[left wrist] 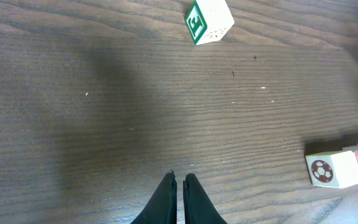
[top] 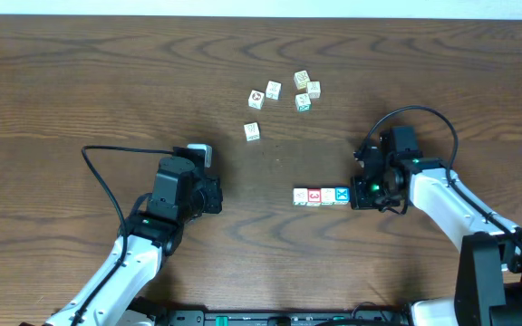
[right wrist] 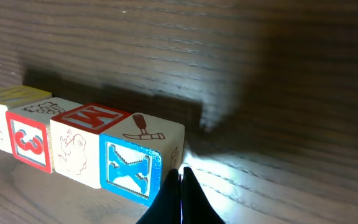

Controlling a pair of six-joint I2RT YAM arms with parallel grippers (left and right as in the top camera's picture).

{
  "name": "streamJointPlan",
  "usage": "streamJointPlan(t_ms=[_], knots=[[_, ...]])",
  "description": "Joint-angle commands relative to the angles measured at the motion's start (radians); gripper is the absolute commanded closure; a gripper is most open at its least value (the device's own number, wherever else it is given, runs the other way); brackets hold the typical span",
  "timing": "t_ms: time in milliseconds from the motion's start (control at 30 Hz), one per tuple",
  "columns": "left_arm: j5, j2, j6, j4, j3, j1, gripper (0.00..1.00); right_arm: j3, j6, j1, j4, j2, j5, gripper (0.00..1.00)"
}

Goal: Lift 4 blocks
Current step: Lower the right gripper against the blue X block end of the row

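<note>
A row of four picture blocks (top: 321, 196) stands end to end on the dark wooden table (top: 80, 72), every block flat on the surface and touching its neighbour. Seen from the right wrist, the row starts with the blue X block (right wrist: 129, 171) at its near end. It continues through the red-sided block (right wrist: 89, 118) and the red 3 block (right wrist: 28, 142) to the yellow-sided block (right wrist: 14, 94) at its far end. The right gripper (right wrist: 180, 175) sits low at the blue end of the row, its jaws pressed together and holding nothing. Its tips are just beside the corner of the blue X block, and the pictures do not settle whether they touch it. The left gripper (left wrist: 179, 182) lies well apart from the row's other end and points toward it, its jaws likewise together and empty. In the left wrist view, the end face of the yellow-sided block shows a soccer ball, with the red 3 beside it. Beyond the row, toward the table's far edge, a green-marked cube (left wrist: 209, 22) stands alone. Five loose cubes (top: 304, 101) are scattered farther still from the row.
</note>
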Motion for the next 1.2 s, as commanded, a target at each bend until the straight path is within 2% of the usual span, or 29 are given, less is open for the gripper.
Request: streamJointPlan(t_ms=[0, 600, 800, 1167], knots=[[0.008, 0.003, -0.002, 0.005, 0.014, 0.000, 0.93, -0.005, 0.010, 0.027, 0.008, 0.005, -0.006, 0.99], [0.008, 0.005, -0.002, 0.003, 0.014, 0.000, 0.92, -0.005, 0.074, 0.056, 0.059, 0.005, 0.020, 0.99], [0.044, 0.005, -0.002, -0.005, 0.014, 0.000, 0.92, -0.005, 0.079, 0.058, 0.066, 0.005, -0.041, 0.99], [0.065, 0.005, -0.032, -0.006, 0.014, 0.000, 0.93, -0.005, 0.172, 0.120, 0.074, 0.005, -0.043, 0.99]])
